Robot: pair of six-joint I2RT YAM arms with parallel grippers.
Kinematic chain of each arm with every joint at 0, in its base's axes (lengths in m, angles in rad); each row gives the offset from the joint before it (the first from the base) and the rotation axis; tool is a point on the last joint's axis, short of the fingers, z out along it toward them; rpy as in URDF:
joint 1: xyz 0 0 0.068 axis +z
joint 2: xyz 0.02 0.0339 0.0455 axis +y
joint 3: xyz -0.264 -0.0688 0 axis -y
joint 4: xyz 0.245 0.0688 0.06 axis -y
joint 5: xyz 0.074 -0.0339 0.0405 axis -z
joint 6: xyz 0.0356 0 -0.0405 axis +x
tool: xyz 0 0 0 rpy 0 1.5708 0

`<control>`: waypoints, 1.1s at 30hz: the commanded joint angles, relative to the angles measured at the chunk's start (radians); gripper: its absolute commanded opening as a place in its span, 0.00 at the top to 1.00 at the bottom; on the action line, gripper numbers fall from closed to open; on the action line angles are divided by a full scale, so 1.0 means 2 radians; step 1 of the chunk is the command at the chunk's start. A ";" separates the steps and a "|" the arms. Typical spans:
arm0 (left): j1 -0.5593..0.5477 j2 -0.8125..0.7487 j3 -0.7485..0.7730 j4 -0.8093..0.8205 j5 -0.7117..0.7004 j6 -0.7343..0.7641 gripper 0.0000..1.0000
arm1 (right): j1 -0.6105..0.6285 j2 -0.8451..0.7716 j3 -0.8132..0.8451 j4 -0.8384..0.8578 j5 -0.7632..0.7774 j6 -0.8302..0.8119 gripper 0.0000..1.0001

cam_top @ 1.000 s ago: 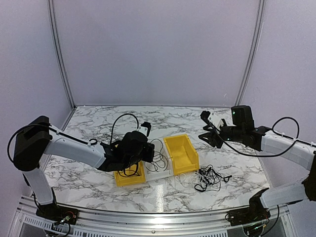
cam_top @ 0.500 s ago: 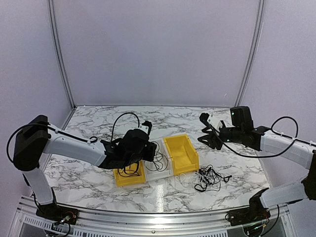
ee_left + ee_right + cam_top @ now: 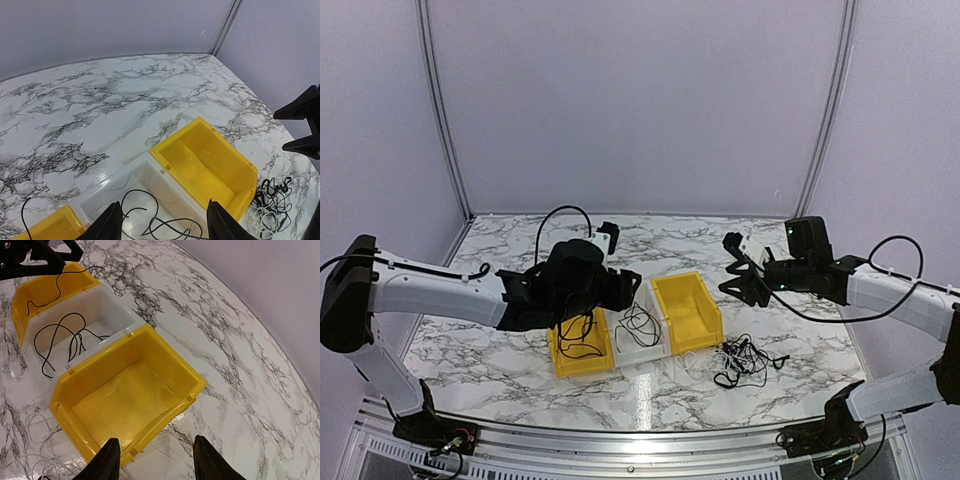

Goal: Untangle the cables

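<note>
A tangle of thin black and pale cables lies on the marble table, right of the bins; it also shows in the left wrist view. One loose black cable lies coiled in the white bin. Another black cable lies in the left yellow bin. My left gripper hangs open above the white bin, its fingers holding nothing. My right gripper hovers open above the table, right of the empty right yellow bin, with nothing between its fingers.
The three bins stand side by side near the table's front middle. A pale cable strand trails on the marble in front of the right yellow bin. Purple walls close the table at back and sides.
My left gripper was shut low over the bins; it has opened and lifted, and a black cable now lies loose in the white bin. The right arm barely moved.
</note>
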 commanded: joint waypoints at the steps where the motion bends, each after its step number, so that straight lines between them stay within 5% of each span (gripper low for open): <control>1: 0.002 -0.014 -0.009 -0.008 0.027 0.012 0.40 | -0.003 0.004 0.015 -0.009 -0.021 -0.007 0.51; 12: -0.023 0.012 -0.004 -0.029 0.100 -0.057 0.50 | -0.003 -0.002 0.017 -0.023 -0.048 -0.015 0.52; 17: -0.035 0.063 0.039 -0.048 0.076 -0.074 0.53 | -0.003 -0.001 0.021 -0.032 -0.046 -0.015 0.52; 24: -0.034 0.091 0.081 -0.131 -0.038 -0.076 0.80 | -0.002 -0.013 0.046 -0.173 -0.023 -0.113 0.67; 28: -0.033 0.078 0.080 -0.131 -0.036 -0.064 0.76 | -0.002 -0.030 0.014 -0.220 0.024 -0.161 0.71; 33: -0.042 0.050 0.080 -0.100 -0.029 -0.016 0.53 | -0.002 -0.034 -0.013 -0.230 0.047 -0.173 0.71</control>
